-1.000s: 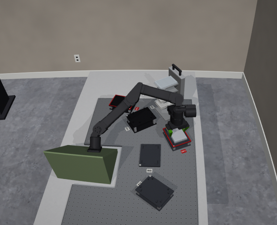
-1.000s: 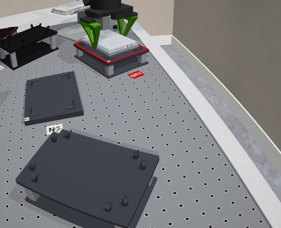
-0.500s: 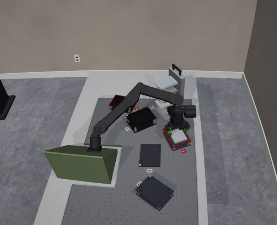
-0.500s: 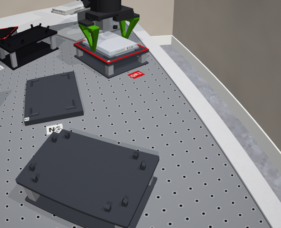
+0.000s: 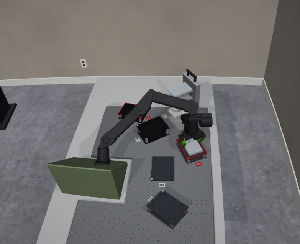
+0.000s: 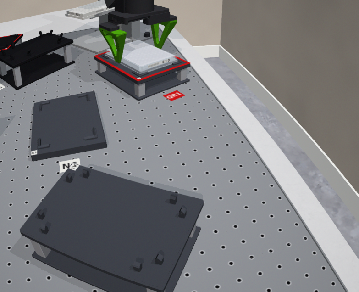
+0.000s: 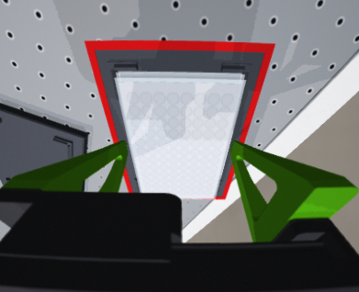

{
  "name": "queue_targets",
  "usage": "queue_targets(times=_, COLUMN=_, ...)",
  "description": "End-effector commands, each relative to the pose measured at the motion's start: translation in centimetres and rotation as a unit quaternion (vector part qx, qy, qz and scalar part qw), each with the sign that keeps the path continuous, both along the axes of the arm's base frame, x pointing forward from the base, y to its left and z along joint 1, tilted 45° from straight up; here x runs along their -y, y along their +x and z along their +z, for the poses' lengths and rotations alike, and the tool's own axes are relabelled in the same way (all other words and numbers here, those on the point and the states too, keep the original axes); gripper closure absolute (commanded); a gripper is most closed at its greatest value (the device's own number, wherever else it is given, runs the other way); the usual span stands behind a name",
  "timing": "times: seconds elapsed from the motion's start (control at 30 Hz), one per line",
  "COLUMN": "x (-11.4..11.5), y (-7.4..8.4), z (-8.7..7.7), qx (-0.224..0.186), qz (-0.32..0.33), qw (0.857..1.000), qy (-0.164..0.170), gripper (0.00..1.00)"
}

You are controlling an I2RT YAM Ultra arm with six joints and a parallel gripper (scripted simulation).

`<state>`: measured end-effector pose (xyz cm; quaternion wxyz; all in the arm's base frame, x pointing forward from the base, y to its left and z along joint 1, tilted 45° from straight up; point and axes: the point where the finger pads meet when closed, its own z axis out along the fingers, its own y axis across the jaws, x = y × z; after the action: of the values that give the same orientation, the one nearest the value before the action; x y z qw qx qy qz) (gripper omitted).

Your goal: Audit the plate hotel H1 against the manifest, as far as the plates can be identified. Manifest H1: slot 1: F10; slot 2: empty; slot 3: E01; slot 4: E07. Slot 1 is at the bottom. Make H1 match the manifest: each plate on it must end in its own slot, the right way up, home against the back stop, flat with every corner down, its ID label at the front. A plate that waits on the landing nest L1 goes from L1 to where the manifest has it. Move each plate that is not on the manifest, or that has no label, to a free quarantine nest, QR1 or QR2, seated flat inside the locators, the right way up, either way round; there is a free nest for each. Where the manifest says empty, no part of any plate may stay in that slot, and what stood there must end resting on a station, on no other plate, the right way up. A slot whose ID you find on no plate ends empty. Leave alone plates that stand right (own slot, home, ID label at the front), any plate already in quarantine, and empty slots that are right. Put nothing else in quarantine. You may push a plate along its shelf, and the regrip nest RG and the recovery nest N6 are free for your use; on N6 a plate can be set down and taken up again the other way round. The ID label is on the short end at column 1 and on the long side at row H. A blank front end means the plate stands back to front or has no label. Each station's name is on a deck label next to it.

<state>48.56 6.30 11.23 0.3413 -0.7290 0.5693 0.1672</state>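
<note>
A clear white plate labelled E10 (image 6: 143, 56) lies flat on the red-rimmed quarantine nest QR1 (image 6: 141, 70), inside its locators. It also shows in the wrist view (image 7: 179, 133) and in the top view (image 5: 193, 148). My gripper (image 6: 137, 42) is open, its green fingers standing on either long side of the plate's far end, apart from it (image 7: 179, 158). The plate hotel H1 (image 5: 189, 89) stands behind at the back right, with a white plate (image 5: 179, 89) on an upper shelf and others (image 5: 176, 111) lower down, partly hidden by my arm.
The regrip nest RG (image 5: 153, 129) stands left of QR1. The second red-rimmed nest QR2 (image 5: 126, 109) is at the back left, with no plate on it. The flat nest N6 (image 5: 162, 168) and a raised dark nest (image 5: 168, 208) lie nearer the front. A green box (image 5: 88, 177) holds my arm's base.
</note>
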Motion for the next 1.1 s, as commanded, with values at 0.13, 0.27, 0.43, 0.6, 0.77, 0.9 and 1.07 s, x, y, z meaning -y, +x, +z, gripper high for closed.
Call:
queue_targets(times=0.13, x=2.7, y=-0.3, z=2.3, qx=0.006, qz=-0.01, qw=1.0, qy=0.0, gripper=0.0)
queue_targets(times=0.27, x=3.6, y=-0.5, z=3.3, qx=0.006, qz=-0.01, qw=1.0, qy=0.0, gripper=0.0)
queue_targets(times=0.43, x=4.3, y=-0.7, z=4.0, qx=0.006, qz=-0.01, qw=1.0, qy=0.0, gripper=0.0)
queue_targets(times=0.6, x=5.2, y=-0.6, z=4.8, qx=0.012, qz=-0.01, qw=1.0, qy=-0.001, gripper=0.0)
queue_targets(times=0.77, x=5.2, y=-0.6, z=4.8, qx=0.012, qz=-0.01, qw=1.0, qy=-0.001, gripper=0.0)
queue_targets(times=0.9, x=5.2, y=-0.6, z=4.8, qx=0.012, qz=-0.01, qw=1.0, qy=-0.001, gripper=0.0)
queue_targets(times=1.07, x=5.2, y=-0.6, z=4.8, qx=0.012, qz=-0.01, qw=1.0, qy=-0.001, gripper=0.0)
